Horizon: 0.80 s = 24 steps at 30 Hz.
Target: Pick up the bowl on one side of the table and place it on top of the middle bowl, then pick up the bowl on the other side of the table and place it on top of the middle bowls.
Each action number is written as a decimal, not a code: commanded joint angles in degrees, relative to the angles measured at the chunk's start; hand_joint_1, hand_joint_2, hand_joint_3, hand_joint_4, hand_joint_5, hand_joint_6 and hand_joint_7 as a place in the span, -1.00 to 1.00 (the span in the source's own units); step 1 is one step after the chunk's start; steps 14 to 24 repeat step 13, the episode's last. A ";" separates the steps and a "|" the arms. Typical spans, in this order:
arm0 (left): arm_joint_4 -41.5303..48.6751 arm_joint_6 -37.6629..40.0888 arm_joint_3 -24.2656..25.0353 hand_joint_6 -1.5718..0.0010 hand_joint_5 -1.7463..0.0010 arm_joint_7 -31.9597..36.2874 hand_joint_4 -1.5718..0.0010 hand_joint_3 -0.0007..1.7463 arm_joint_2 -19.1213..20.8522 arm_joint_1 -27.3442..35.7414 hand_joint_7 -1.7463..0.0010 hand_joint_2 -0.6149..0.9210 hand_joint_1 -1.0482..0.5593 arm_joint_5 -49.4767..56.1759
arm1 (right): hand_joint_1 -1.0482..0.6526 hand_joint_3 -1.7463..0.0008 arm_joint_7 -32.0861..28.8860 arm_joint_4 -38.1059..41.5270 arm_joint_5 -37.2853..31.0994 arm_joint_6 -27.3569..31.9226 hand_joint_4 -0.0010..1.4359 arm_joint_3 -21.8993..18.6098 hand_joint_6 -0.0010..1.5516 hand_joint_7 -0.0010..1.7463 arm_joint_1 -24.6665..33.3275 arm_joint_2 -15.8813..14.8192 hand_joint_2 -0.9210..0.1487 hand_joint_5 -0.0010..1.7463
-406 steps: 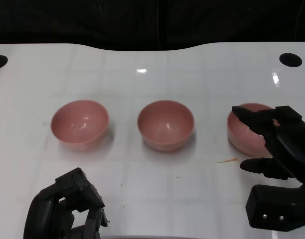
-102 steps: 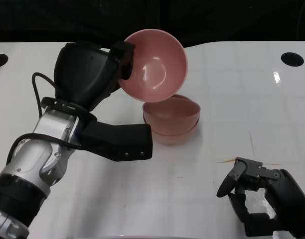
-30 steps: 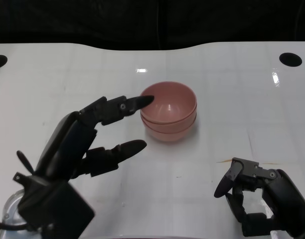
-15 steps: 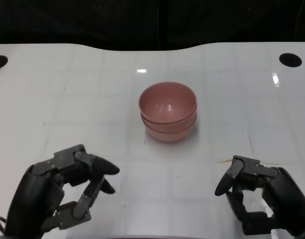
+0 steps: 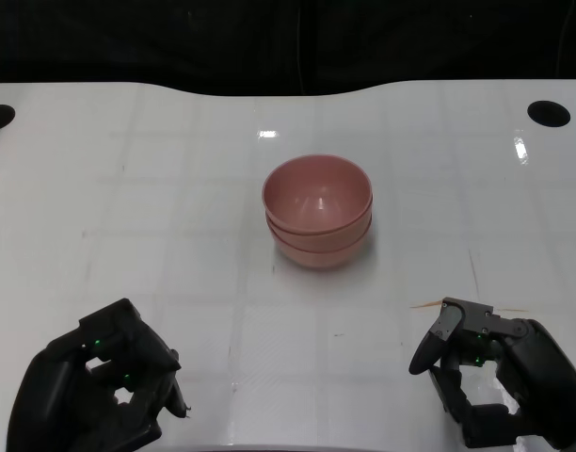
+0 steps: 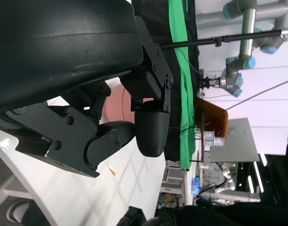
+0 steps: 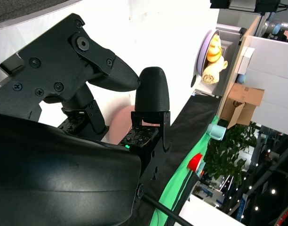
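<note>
Pink bowls (image 5: 317, 209) sit nested in one stack at mid-table, upright, w/ nothing touching them. Left hand (image 5: 100, 391) is low at the near left edge, fingers curled in on nothing; right hand (image 5: 500, 381) at near right edge, fingers also curled in, empty. Both hands well apart from the stack on the white table (image 5: 156, 169).

Two matte black hands, left hand (image 5: 100, 391) and right hand (image 5: 500, 381), blocky screw-studded segments, tiny green lights.
</note>
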 commanded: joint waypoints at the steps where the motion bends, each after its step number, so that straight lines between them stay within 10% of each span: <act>1: 0.72 0.59 0.97 0.00 -1.00 -0.69 -0.09 0.03 -0.28 -0.34 -0.72 0.71 0.17 0.01 | 0.04 -0.32 0.68 0.71 1.09 -0.58 0.18 -1.06 0.04 0.54 -0.02 -0.75 -0.22 1.00; 24: 3.30 0.13 1.88 -0.05 -1.00 -2.30 -0.08 0.18 -0.88 -2.13 -0.68 0.62 0.19 1.17 | 0.03 -0.28 1.89 2.65 1.70 -0.94 0.21 -1.58 0.07 0.54 -1.88 -0.06 -0.22 0.98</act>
